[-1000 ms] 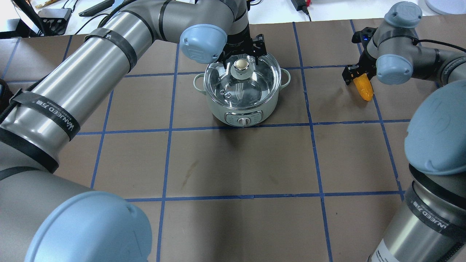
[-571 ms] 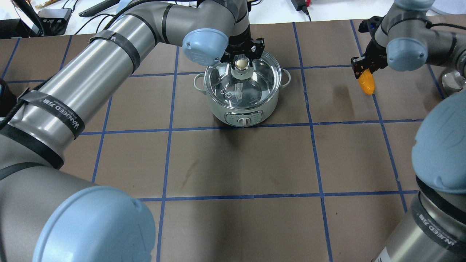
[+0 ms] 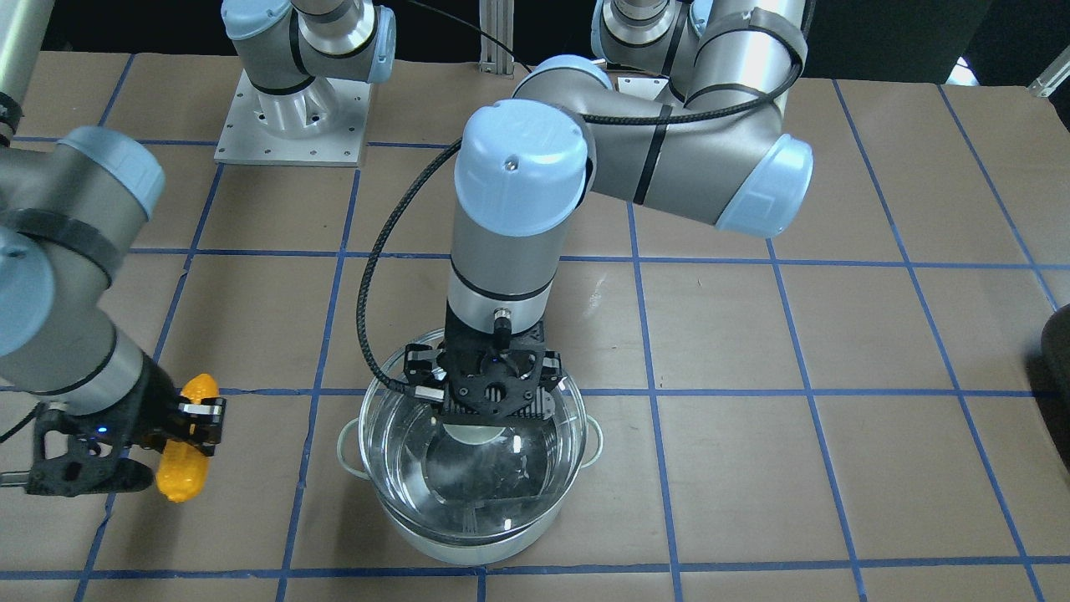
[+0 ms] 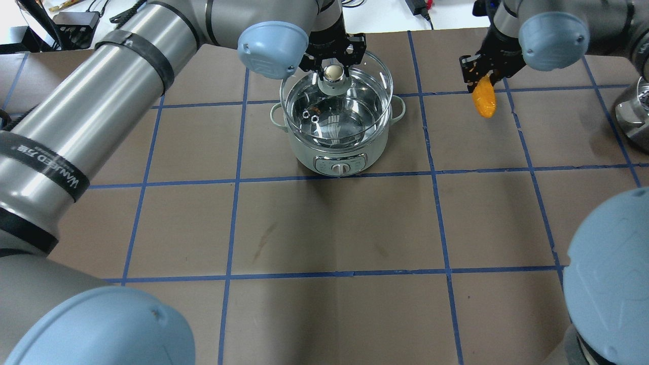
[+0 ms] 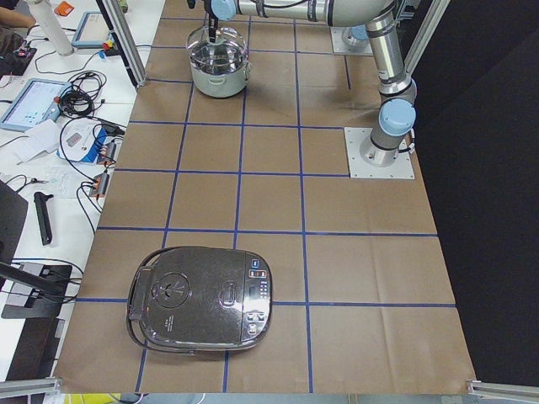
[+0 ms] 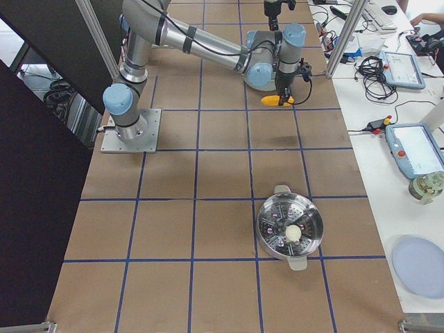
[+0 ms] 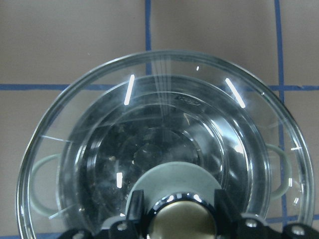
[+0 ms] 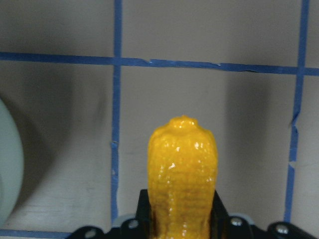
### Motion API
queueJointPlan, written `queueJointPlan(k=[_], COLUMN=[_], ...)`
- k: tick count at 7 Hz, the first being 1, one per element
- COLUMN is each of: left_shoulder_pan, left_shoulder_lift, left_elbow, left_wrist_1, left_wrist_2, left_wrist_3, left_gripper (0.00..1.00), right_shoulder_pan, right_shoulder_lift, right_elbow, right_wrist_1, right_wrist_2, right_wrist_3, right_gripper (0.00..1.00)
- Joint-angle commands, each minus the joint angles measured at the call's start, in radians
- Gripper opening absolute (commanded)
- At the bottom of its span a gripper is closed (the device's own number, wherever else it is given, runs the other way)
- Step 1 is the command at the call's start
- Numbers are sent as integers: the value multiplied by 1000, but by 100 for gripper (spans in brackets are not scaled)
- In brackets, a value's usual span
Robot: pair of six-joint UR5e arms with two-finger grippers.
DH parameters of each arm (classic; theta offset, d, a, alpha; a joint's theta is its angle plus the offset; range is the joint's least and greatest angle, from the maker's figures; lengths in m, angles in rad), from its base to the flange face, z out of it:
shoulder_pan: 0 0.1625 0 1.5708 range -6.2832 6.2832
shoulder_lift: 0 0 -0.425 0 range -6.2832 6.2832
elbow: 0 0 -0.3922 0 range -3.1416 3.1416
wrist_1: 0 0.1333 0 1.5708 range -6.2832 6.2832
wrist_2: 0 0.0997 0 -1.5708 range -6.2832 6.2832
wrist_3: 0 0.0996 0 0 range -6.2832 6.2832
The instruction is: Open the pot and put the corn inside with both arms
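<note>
The mint-green pot (image 4: 338,158) stands on the brown table, also seen in the front view (image 3: 476,548). My left gripper (image 4: 333,71) is shut on the knob of the glass lid (image 4: 370,81) and holds the lid a little above the pot's rim, slightly tilted. The left wrist view shows the knob (image 7: 182,221) between the fingers and the pot (image 7: 42,181) below the glass. My right gripper (image 4: 481,76) is shut on the yellow corn (image 4: 484,100) and holds it in the air to the right of the pot, held level. The corn also shows in the right wrist view (image 8: 183,169).
A steel steamer pot (image 6: 290,229) stands on the robot's right side of the table, its edge also showing in the overhead view (image 4: 634,116). A black rice cooker (image 5: 202,307) sits far on the left side. Cables and devices lie beyond the table's far edge.
My left gripper has lifted the glass lid off the pot's rim. My right gripper has risen with the corn and moved toward the pot.
</note>
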Motion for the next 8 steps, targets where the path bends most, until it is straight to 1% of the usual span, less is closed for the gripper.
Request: queueJointPlan(k=[1, 2, 3, 4, 5, 6, 7, 8], left_shoulder_pan=[134, 209, 312, 392, 452, 475, 477, 489], left_shoulder_lift=[81, 91, 92, 82, 54, 27, 7, 2], left_elbow=[-27, -63, -120, -172, -233, -328, -408, -442], left_wrist_1=[-97, -130, -118, -81, 41, 174, 309, 357], left_wrist_2=[5, 16, 12, 4, -1, 1, 4, 7], left_wrist_3=[147, 277, 362, 460, 525, 545, 555, 559], left_gripper=[32, 32, 32, 32, 32, 32, 32, 32], right_shoulder_pan=[199, 270, 312, 358, 395, 403, 403, 403], right_shoulder_lift=[12, 17, 40, 84, 134, 173, 194, 214], right_elbow=[-21, -50, -81, -107, -118, -118, -114, -114], right_wrist_1=[-26, -32, -35, -37, -104, -136, -140, -157], right_wrist_2=[-1, -14, -9, -17, -33, -26, -32, -32], right_wrist_3=[242, 263, 392, 428, 492, 490, 463, 453], right_gripper=[8, 8, 8, 8, 8, 8, 8, 14])
